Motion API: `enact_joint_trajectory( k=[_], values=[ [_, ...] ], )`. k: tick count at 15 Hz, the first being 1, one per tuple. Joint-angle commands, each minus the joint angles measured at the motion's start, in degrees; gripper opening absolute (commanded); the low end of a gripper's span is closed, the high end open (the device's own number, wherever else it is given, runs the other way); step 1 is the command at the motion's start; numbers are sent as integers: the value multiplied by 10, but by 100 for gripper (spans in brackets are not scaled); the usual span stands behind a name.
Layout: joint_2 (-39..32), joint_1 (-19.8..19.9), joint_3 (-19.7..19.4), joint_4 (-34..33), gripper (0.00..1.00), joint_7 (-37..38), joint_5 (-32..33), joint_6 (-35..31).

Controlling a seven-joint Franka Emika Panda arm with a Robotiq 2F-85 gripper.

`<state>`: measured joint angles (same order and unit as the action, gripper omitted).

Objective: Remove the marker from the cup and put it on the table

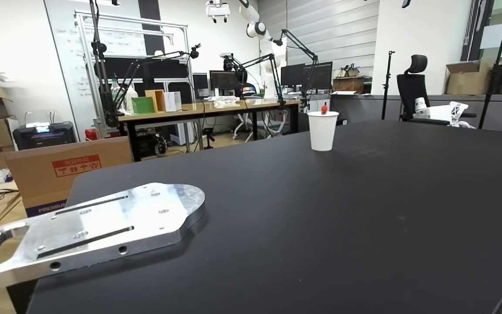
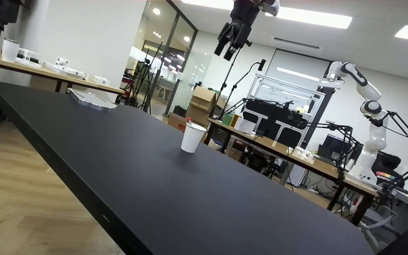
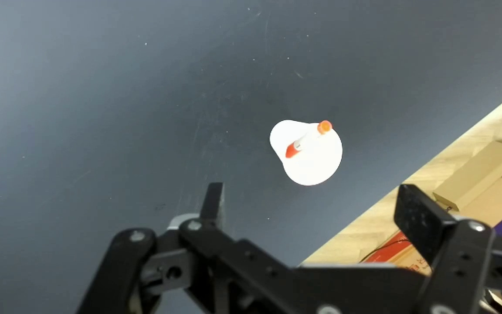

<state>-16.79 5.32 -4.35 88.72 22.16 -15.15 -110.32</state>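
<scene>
A white paper cup (image 1: 322, 134) stands upright on the black table (image 1: 320, 226). It also shows in an exterior view (image 2: 192, 139) and in the wrist view (image 3: 316, 163). A marker with a white body and red-orange ends (image 3: 310, 138) stands leaning inside the cup. Only its red end (image 1: 324, 109) shows above the rim in both exterior views (image 2: 188, 120). My gripper (image 2: 223, 56) is open and empty, high above the table. In the wrist view its spread fingers (image 3: 311, 192) have the cup beyond them, apart from both.
A silver metal plate (image 1: 120, 218) lies at one end of the table, also visible in an exterior view (image 2: 92, 100). The cup is near a long table edge. Cardboard boxes (image 3: 490, 174) stand on the floor beyond that edge.
</scene>
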Motion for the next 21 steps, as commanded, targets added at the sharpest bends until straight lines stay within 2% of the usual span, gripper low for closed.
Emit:
enact_joint_trajectory(
  k=[1, 4, 7, 13, 18, 21],
  values=[
    [-65, 5, -3, -63, 100, 51, -44, -1],
    [-130, 3, -5, -108, 100, 111, -73, -43],
    [-199, 1, -9, -156, 100, 178, -73, -65],
    [-308, 26, 17, -241, 100, 248, -114, 17],
    [-363, 53, 48, -296, 100, 254, -170, 83],
    [-390, 70, 66, -321, 100, 232, -205, 102]
  ],
)
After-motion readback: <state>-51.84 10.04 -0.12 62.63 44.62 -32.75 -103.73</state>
